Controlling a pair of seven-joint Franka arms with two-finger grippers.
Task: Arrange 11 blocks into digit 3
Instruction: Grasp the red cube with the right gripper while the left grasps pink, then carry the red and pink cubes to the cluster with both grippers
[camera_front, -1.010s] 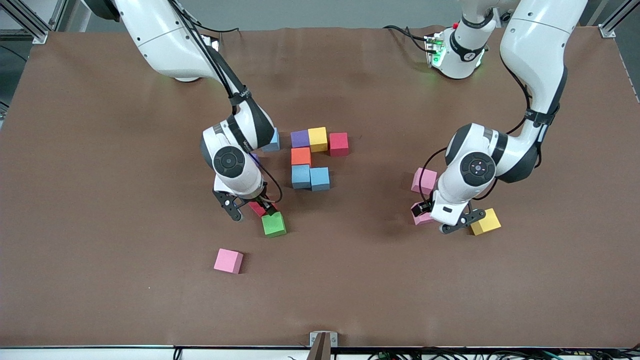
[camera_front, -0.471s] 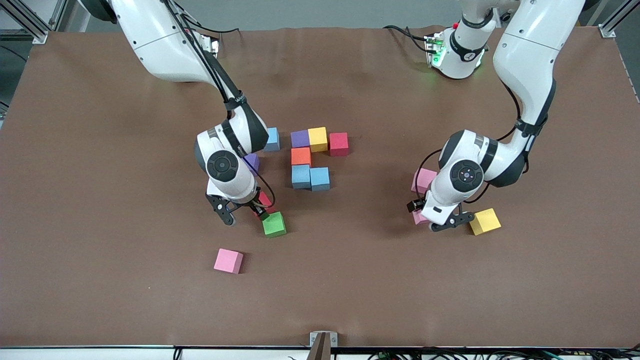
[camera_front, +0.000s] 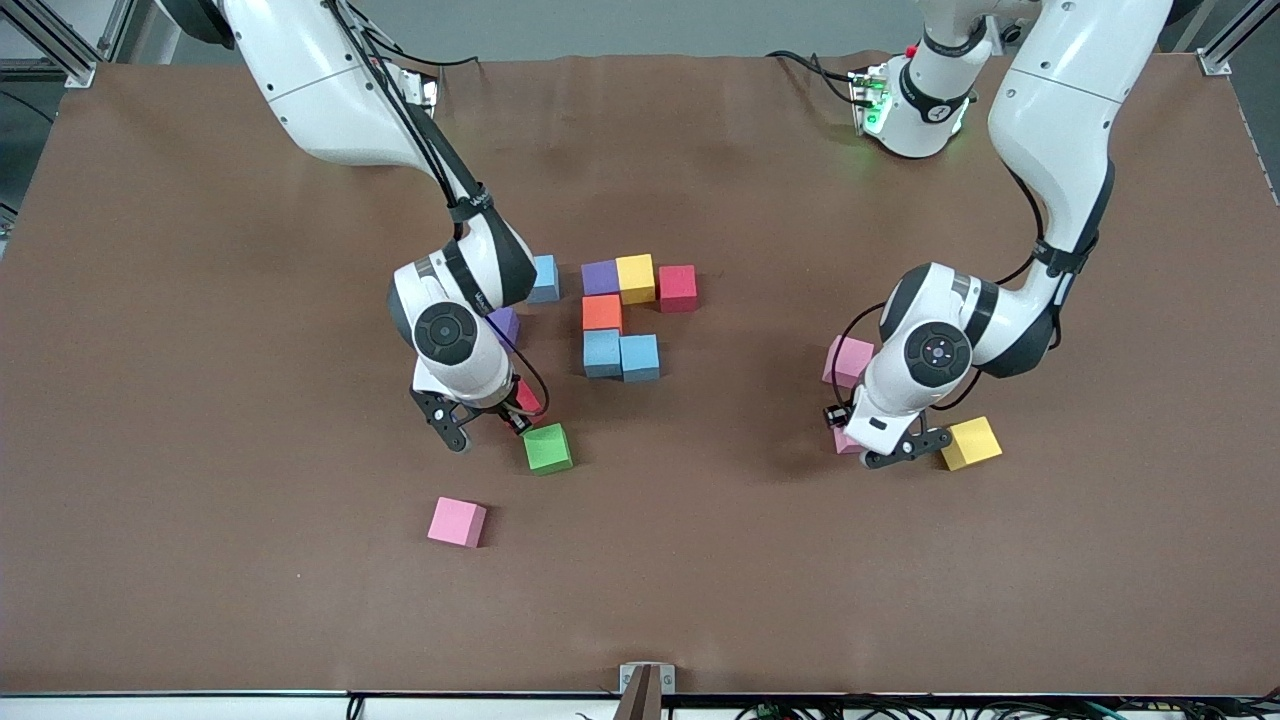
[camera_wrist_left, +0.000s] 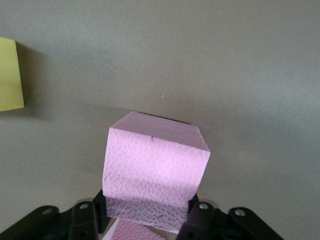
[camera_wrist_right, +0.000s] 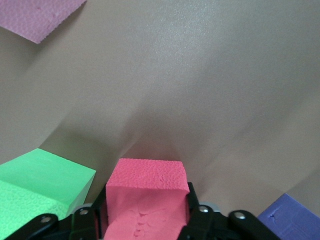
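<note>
My right gripper (camera_front: 485, 421) is down at the table, closing on a red block (camera_front: 528, 397) that fills the gap between its fingers (camera_wrist_right: 200, 222) in the right wrist view (camera_wrist_right: 147, 197). A green block (camera_front: 548, 447) lies right beside it. My left gripper (camera_front: 873, 435) is closing on a pink block (camera_front: 845, 440), seen large in the left wrist view (camera_wrist_left: 155, 167). In the middle of the table, purple (camera_front: 600, 277), yellow (camera_front: 636, 278), red (camera_front: 677, 288), orange (camera_front: 602, 313) and two blue blocks (camera_front: 620, 355) touch in a partial figure.
Loose blocks lie around. A pink one (camera_front: 457, 521) is nearer the front camera, and a purple one (camera_front: 505, 325) and a blue one (camera_front: 545, 278) are by the right arm's wrist. By the left gripper lie another pink (camera_front: 848, 360) and a yellow (camera_front: 970, 442).
Both grippers have come down over their blocks and are closing on them, the right on the red block and the left on the pink one. The blocks on the table have not moved.
</note>
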